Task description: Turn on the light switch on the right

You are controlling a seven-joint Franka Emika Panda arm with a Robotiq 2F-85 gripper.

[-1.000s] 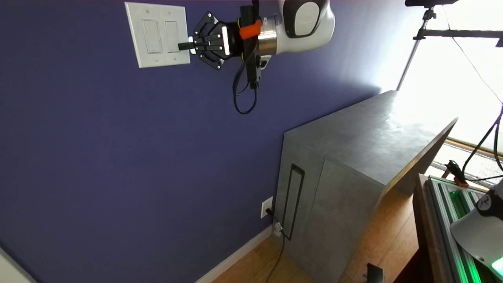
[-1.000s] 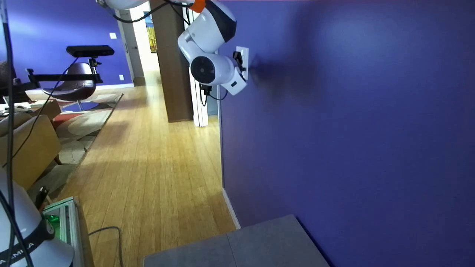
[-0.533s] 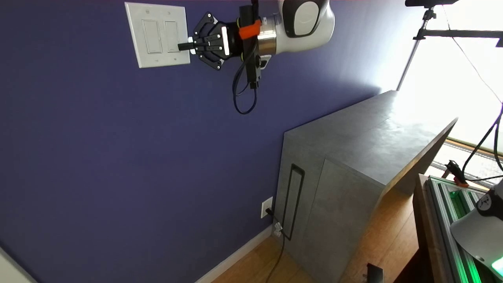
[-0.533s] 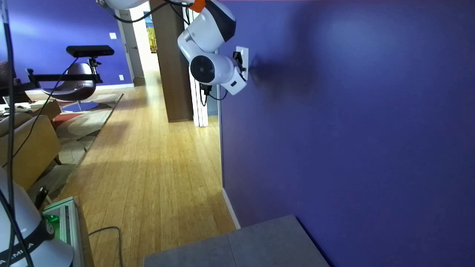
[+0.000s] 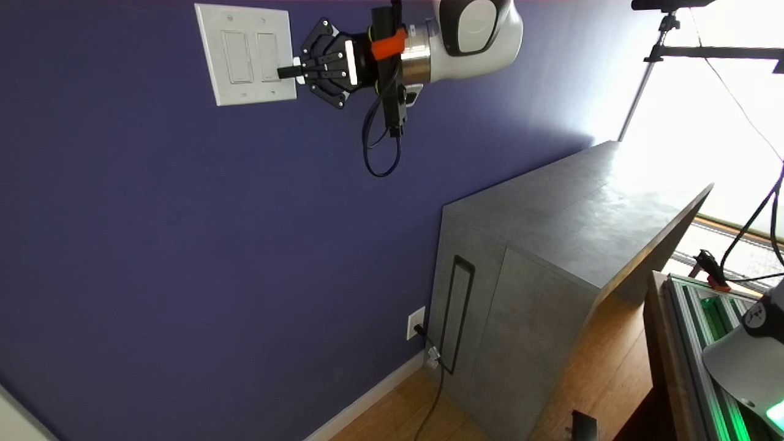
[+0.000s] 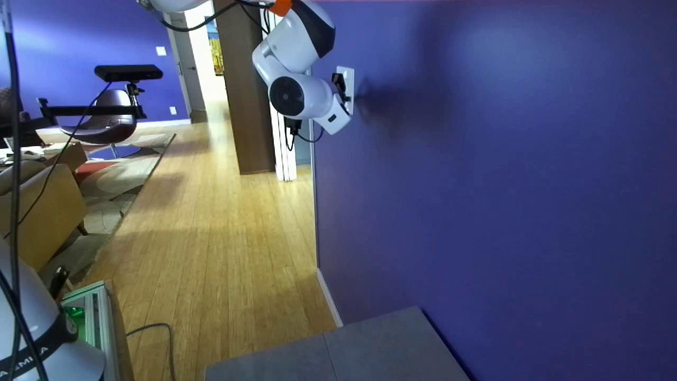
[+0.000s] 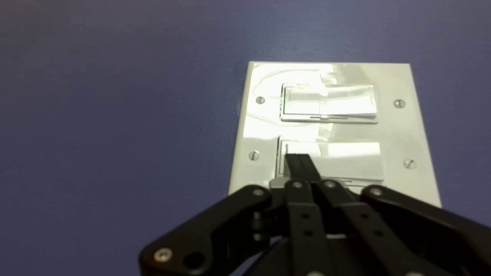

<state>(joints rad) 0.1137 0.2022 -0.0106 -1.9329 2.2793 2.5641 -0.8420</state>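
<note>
The light switch [image 5: 267,49] is the right-hand white rocker paddle in the white wall plate [image 5: 211,67]; its left-hand twin [image 5: 237,56] is beside it. In the wrist view the switch [image 7: 349,165] is the nearer paddle, and the twin [image 7: 347,101] lies above it. My gripper [image 5: 280,73] is shut, with its black fingertips together and nothing between them. In the wrist view the gripper [image 7: 297,156] sits over the left end of the switch, which is its lower end in an exterior view. The tips appear to touch it; the exact contact is hidden.
The plate is on a purple wall [image 5: 184,245]. A grey cabinet [image 5: 533,245] stands against the wall below the arm. A small wall outlet [image 5: 415,323] with a plugged-in cord is low beside it. A cable loop [image 5: 381,174] hangs from my wrist.
My arm's links have shifted very slightly up and away from the wall. The shut fingertips stay at the same spot on the switch, and the paddle shows no visible change.
</note>
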